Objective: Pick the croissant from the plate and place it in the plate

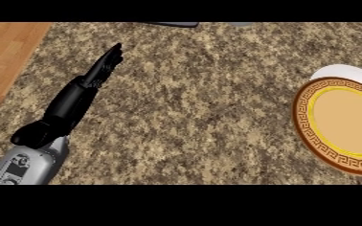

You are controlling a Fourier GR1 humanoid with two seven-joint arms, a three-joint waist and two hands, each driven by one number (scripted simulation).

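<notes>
At rt edge — plate (pixel 332 124) half cut off

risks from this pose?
1. No croissant shows in the head view, so the pick target may lie out of frame.
2. The patterned plate is cut by the right edge, with a white object behind it; a reach there could clip either.
3. Only the left hand shows, fingers straight, far across the granite counter from the plate.
</notes>
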